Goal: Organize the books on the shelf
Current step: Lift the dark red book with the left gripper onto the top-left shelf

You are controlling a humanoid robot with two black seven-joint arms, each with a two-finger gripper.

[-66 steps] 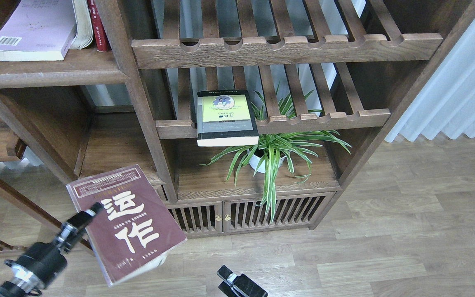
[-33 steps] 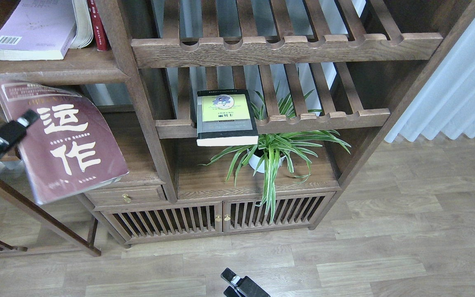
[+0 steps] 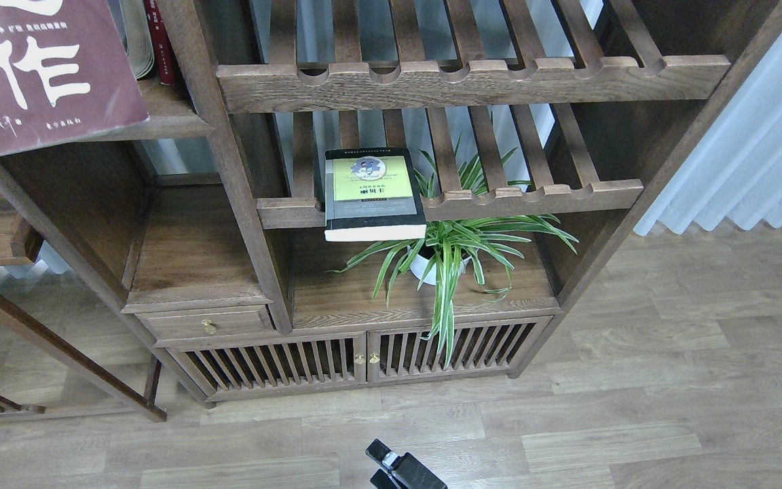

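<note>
Maroon paperback with white characters hangs over the dark brown solid shelf; left pincer unseen, grip unverifiable. Lower flat, squarely.

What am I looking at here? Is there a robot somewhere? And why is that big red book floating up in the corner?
This picture is taken from a robot's head, looking down at a wooden bookcase, so you see what the robot sees. The black part at the bottom is its right gripper, a two-finger hand; I cannot tell if it is open. The left gripper is out of the picture.

The maroon book with big white Chinese characters is in the top left corner, over the solid shelf. What holds it is not visible. Beside it stand a pale book's pages and a thin red book.

A black-grey book with a yellow-green panel lies on a slatted rack, sticking out over its edge. Below sits a spider plant in a white pot.
</note>
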